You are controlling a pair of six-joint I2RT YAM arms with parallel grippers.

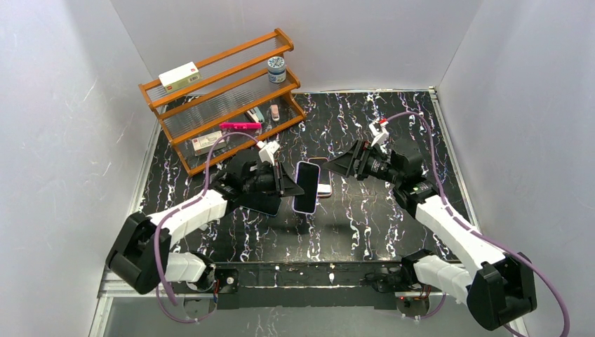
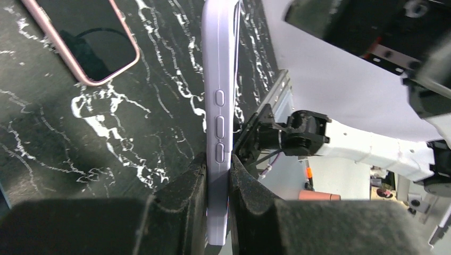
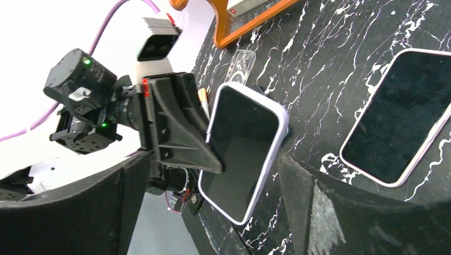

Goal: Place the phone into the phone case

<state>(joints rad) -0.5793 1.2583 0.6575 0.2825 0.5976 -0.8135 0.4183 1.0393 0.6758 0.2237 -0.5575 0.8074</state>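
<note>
The phone is held up on edge over the middle of the bench (image 1: pixel 365 225), its lower end clamped in the left gripper's (image 2: pixel 217 164) jaws. Another phone (image 2: pixel 88 37) lies flat on the bench just beside it. The right gripper (image 1: pixel 342 164) faces the held phone with its jaws wide apart and empty. By my judgement, seating the phone remains to be done.

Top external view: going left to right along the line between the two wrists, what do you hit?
Left arm's fingers, shut on the phone → purple phone → another phone, lying flat and partly behind the purple one → right arm's fingers, open.
</note>
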